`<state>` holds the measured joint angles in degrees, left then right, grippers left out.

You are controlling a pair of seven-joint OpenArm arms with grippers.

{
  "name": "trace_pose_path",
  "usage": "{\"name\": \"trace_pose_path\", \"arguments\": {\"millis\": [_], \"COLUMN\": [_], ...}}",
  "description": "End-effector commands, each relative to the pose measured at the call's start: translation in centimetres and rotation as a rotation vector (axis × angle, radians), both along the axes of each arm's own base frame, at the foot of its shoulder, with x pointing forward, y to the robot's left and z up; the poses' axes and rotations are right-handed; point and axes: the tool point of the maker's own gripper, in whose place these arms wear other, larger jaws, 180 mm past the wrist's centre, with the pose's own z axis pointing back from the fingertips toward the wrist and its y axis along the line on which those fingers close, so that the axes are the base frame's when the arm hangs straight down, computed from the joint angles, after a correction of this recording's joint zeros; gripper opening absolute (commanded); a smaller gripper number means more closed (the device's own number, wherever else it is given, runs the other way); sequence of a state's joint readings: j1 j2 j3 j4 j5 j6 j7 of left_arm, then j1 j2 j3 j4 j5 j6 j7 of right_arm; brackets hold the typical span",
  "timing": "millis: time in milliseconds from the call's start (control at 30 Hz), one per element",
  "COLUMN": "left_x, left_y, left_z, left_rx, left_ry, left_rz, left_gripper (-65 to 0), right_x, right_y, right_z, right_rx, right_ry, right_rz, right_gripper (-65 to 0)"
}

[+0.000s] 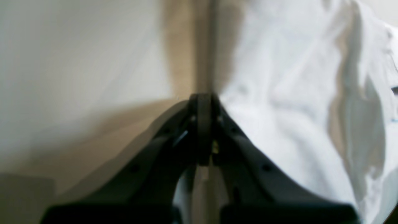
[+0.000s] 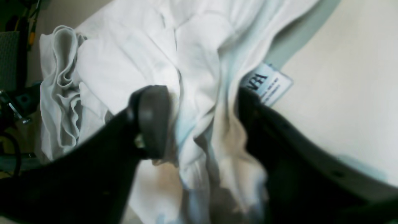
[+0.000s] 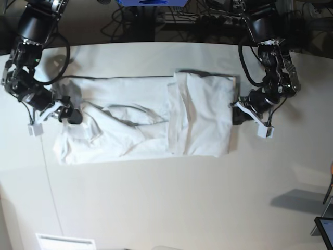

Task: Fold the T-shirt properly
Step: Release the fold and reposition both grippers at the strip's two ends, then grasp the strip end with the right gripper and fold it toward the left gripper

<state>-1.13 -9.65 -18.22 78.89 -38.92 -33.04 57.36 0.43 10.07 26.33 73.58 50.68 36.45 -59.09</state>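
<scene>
Seen closest, from the right wrist: right claw (image 2: 202,124) straddling a bunched ridge of the T-shirt (image 2: 199,56), jaws apart around the cloth, no firm pinch visible, a printed label (image 2: 269,84) just beside one finger. From the left wrist: left claw (image 1: 203,124) clenched, apparently on nothing, cloth beside it, bare counter (image 1: 77,62) on the other side. Farther off, from the base view: T-shirt (image 3: 145,125) lying flat across the counter (image 3: 166,208), one end already turned over onto the body. Judged roughly halfway: other end still wrinkled and unfolded, final fold and smoothing remaining.
</scene>
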Motion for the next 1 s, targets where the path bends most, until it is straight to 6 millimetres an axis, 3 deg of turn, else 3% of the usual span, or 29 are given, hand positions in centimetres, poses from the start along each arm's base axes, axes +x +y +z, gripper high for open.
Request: {"name": "trace_pose_path", "arguments": {"millis": [0,167,467,833,967], "left_x": [-0.4,-0.3,-0.3,1.0,1.7], "left_y": [0.5,0.5,-0.3,-1.9,-2.8], "left_z": [-0.3,-0.3,-0.4,-0.5,-1.1], "left_rx": [0.036,0.034,0.016,-0.035,-0.066], "left_ry": [0.034,0.032,0.031,0.026,0.046], "left_rz": [-0.009,-0.008,-0.009,-0.009,-0.020], "left_gripper": [-65.0,-65.0,-65.0,-65.0,-65.0], "right_x": [0.1,0.1,0.4,2.1,2.0], "right_y": [-0.3,-0.5,-0.9,-2.0,-1.2], "right_z": [0.1,0.2,0.3,5.4,5.7], "right_rx": [-0.021,-0.025,-0.021,-0.089,-0.101], "right_ry": [0.004,0.003,0.024,-0.069,-0.053], "right_rz": [0.014,0.014,-0.025,-0.108,-0.105], "right_gripper": [-40.8,-64.7,-64.3,-64.3,-64.3]}}
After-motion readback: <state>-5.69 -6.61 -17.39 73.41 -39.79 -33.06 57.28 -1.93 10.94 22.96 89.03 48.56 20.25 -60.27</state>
